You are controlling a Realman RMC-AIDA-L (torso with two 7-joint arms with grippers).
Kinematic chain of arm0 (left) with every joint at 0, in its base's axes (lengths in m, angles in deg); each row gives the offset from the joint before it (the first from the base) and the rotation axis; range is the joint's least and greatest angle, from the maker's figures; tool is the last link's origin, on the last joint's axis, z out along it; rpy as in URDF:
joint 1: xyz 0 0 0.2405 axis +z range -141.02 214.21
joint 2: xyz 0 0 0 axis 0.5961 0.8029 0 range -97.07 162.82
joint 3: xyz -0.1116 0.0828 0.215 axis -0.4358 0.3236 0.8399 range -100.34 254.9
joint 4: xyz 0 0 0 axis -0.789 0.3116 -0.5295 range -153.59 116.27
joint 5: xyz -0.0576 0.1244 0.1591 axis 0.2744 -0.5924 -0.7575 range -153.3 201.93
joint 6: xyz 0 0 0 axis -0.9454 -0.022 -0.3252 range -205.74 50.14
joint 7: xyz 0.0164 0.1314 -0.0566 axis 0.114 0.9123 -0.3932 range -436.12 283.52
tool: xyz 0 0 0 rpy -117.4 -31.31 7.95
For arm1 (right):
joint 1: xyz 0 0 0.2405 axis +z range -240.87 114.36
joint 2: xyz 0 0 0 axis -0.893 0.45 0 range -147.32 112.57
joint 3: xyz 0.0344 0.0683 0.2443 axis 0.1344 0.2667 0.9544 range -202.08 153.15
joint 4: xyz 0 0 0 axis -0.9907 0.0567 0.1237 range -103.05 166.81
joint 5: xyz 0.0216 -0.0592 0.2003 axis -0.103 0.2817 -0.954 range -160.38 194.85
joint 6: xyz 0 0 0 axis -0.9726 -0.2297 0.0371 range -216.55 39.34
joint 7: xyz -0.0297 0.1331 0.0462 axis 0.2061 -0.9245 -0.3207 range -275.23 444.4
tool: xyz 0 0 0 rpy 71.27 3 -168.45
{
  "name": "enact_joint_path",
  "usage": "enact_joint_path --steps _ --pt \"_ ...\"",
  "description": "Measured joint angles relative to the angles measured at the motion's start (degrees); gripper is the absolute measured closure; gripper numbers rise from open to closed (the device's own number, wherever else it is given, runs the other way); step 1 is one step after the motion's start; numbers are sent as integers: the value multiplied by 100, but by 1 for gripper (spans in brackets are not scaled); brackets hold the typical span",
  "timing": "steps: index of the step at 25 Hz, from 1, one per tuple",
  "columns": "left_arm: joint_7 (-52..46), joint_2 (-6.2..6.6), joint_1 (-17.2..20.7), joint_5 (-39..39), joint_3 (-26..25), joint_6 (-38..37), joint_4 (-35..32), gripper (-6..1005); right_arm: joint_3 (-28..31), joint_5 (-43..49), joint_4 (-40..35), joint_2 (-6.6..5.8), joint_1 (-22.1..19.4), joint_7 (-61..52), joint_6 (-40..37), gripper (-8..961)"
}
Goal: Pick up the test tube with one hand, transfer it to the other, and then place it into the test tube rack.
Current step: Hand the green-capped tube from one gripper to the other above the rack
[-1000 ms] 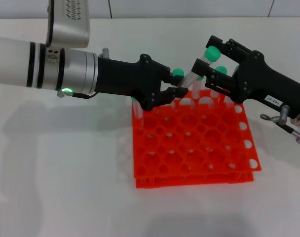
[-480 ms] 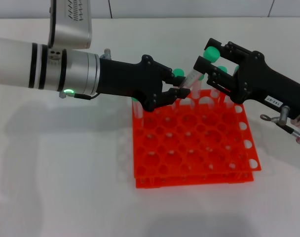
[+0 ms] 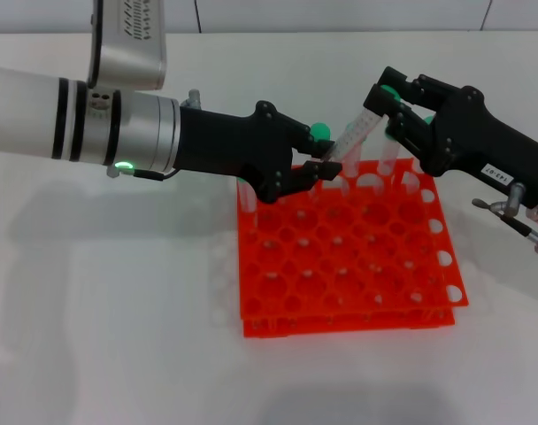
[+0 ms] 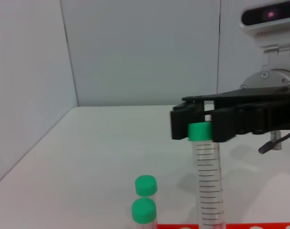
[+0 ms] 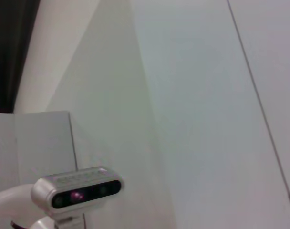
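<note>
Looking down from the head camera, I see the orange rack (image 3: 344, 252) nearest me on the white table (image 3: 119, 336), right of centre, most of its holes empty. At the rack's far edge, other green-capped tubes (image 3: 320, 135) stand in the back row. Above that far edge both arms meet on one tube (image 3: 350, 142), which tilts with its green cap up toward the right. My left gripper (image 3: 326, 166), unlabelled, reaches in from the left edge and its fingers sit closed around the tube's lower end. My right gripper (image 3: 388, 104), bearing the white label, comes in from the right edge and pinches the tube at its cap. In the left wrist view the right gripper's black fingers (image 4: 183, 122) clamp either side of the green cap, with the graduated tube hanging below them and two capped tubes beside it.
</note>
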State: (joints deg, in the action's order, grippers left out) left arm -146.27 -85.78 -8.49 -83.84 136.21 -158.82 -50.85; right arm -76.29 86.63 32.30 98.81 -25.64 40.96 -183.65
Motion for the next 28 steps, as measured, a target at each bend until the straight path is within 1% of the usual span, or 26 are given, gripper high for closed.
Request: enact_joint_path --steps 2,7,16,22,28 --pt "0 0 0 -4 10 -1 -3 744 2 -27 4 0 -7 -13 40 667" --pt "10 0 0 -7 13 -7 -7 742 5 -40 10 0 -5 -21 53 697" --pt "15 2 25 29 -2 15 -11 739 6 -42 11 0 -12 -88 22 697" --pt "-215 60 7 28 -7 -38 -24 737 -33 -39 -43 0 4 -218 27 697" --pt "-379 -13 63 33 12 -15 -183 735 -34 -24 -54 0 -10 -247 26 697"
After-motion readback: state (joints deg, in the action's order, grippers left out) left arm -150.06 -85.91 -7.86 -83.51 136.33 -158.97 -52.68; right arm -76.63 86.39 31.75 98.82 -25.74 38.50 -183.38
